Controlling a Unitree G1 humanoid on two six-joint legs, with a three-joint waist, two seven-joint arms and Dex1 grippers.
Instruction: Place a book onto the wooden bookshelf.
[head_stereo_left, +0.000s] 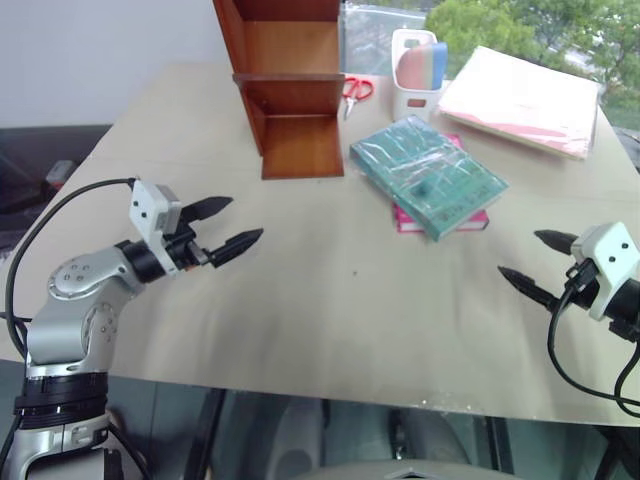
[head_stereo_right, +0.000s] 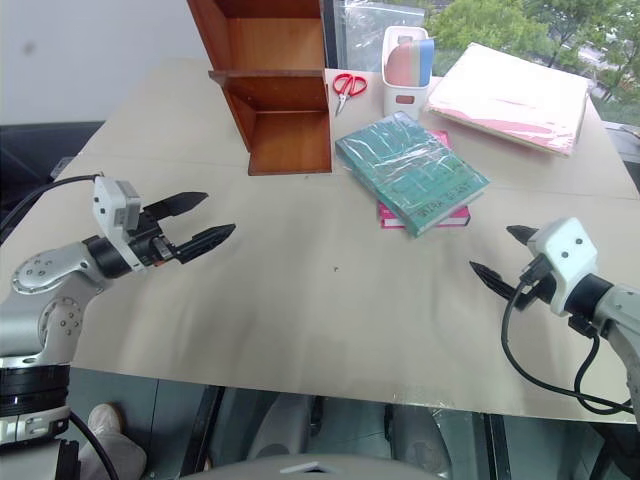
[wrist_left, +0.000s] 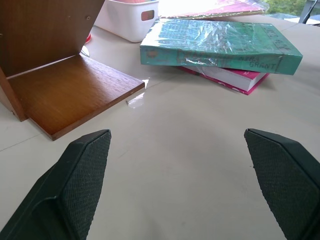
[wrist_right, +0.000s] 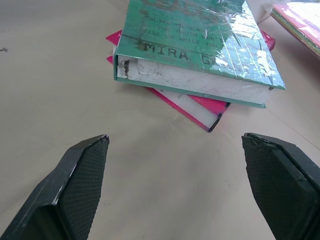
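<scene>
The teal-green book (head_stereo_left: 428, 173) in shiny plastic wrap lies flat on top of a magenta-pink book (head_stereo_left: 408, 219), right of the table's middle. The reddish-brown wooden bookshelf (head_stereo_left: 287, 85) stands at the far middle of the table, its open side facing the books. My left gripper (head_stereo_left: 232, 225) hovers open over the table's left part, pointing toward the books, nothing between its fingers. My right gripper (head_stereo_left: 532, 262) hovers open near the right edge, well short of the books. The book (wrist_right: 192, 42) fills the upper part of the right wrist view, and the book (wrist_left: 220, 45) and shelf (wrist_left: 65, 85) show ahead of the left fingers.
A white pen holder (head_stereo_left: 417, 75) stands behind the books, with red-handled scissors (head_stereo_left: 355, 92) between it and the shelf. A large pale pink folder (head_stereo_left: 522, 100) lies at the far right. Bare tabletop (head_stereo_left: 340, 300) spreads between the two grippers.
</scene>
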